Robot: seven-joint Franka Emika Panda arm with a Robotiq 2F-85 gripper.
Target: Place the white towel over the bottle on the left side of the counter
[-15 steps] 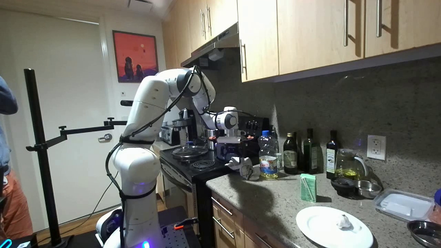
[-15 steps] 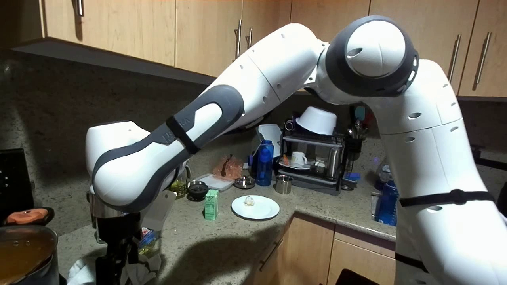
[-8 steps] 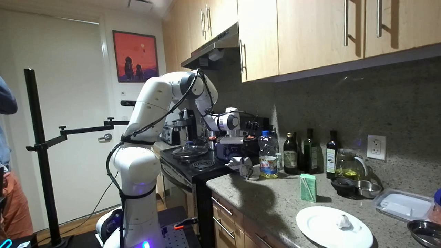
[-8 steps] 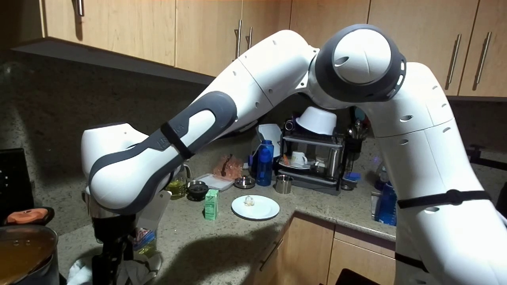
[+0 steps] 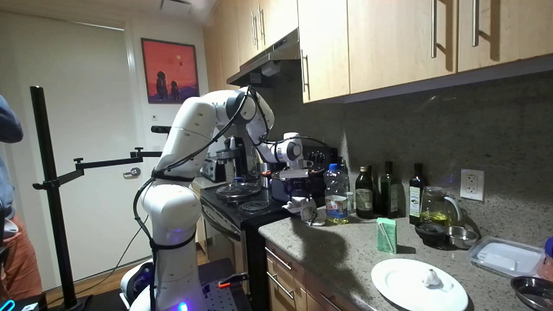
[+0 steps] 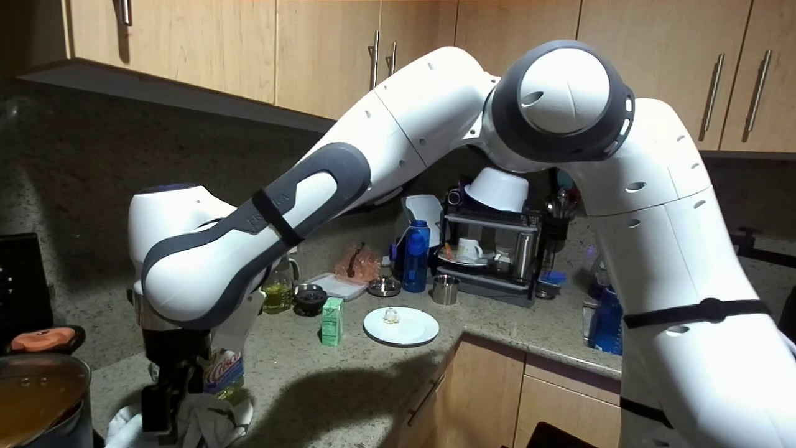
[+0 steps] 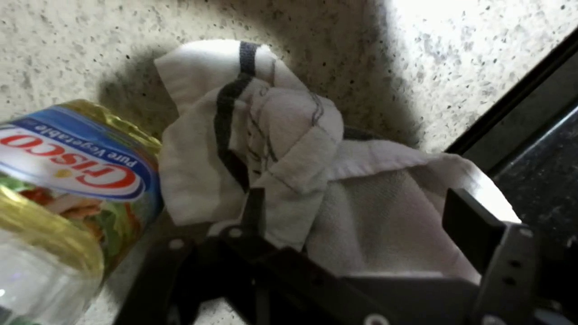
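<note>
Held the black two-fingered gripper (image 7: 361, 219) with jaws apart over the dark-striped white cloth towel (image 7: 302, 162) bunched on the speckled grey stone counter (image 5: 363, 244), presumably to pinch a fold for draping over the clear, blue-capped plastic bottle (image 5: 336, 196) just beside.

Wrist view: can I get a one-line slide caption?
Open claw above a crumpled towel, the bottle beside it on the counter.

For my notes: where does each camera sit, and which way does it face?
In an exterior view: near the plate, facing the stove; arm shows.
In an exterior view: near the pot, facing the dish rack; arm shows.
Wrist view: above the towel, looking down; open jaws show.
In both exterior views: arm, plate, green box.
</note>
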